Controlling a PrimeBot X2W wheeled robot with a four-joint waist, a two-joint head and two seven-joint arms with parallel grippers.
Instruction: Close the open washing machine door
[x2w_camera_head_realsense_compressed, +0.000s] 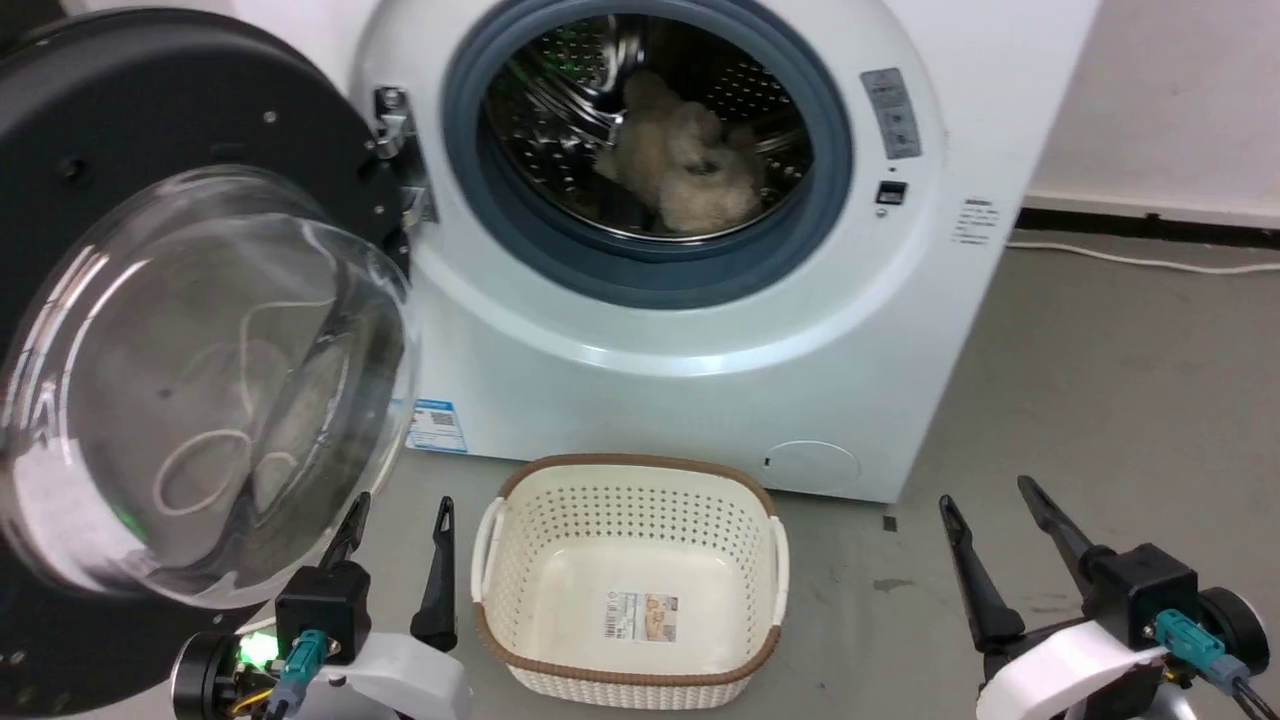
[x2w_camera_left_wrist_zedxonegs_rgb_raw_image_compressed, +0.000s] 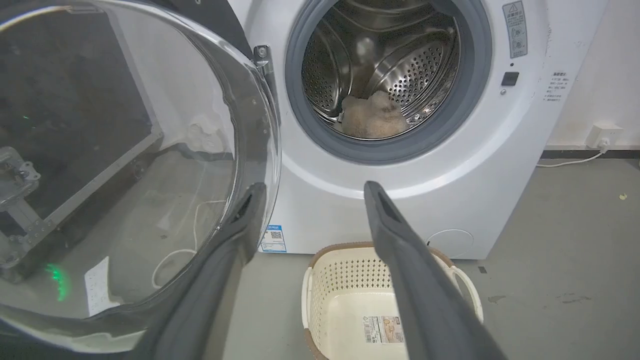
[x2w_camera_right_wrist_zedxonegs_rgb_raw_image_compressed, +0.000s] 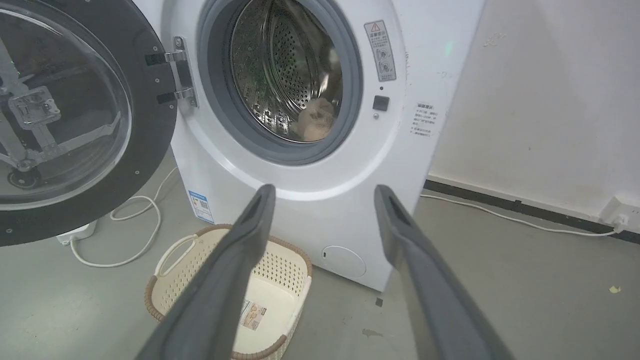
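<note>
So the washing machine door hangs wide open at my 10 o'clock; left end effector and right end effector both spread, gripping nothing.

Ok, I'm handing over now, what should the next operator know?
Left gripper: jaws open, empty, low beside the glass bulge of the large round black-framed washing machine door; contact unclear.
Right gripper: jaws open, empty, off to the right.
Door stands wide open.
Cream perforated plastic basket sits on the floor before the white machine.
Done: nothing visible. Left: swing the door shut.
</note>
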